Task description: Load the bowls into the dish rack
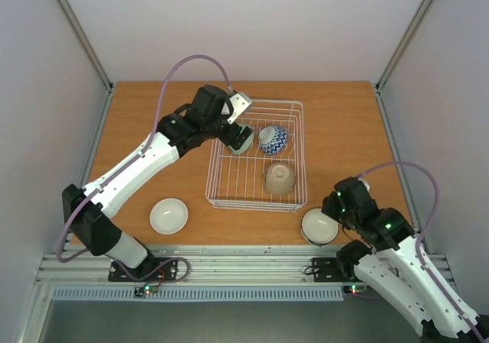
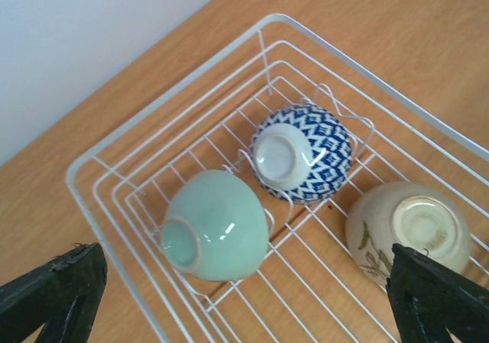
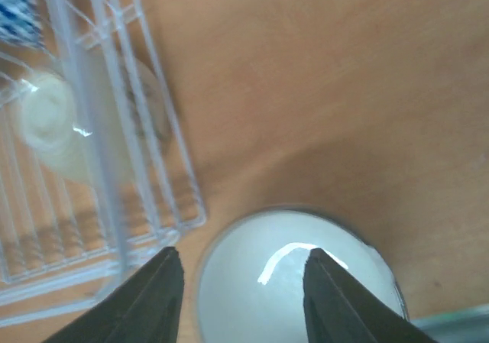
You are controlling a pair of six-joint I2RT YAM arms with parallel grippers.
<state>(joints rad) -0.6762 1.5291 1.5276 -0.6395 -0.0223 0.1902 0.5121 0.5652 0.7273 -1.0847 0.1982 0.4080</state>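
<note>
The dish rack [image 1: 237, 182] lies with its long axis near-to-far.

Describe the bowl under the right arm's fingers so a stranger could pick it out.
Find the central white wire rack. Just outside its near right corner sits an upright white bowl, with the right fingers over it. The other loose white bowl sits off the near left corner.
</note>
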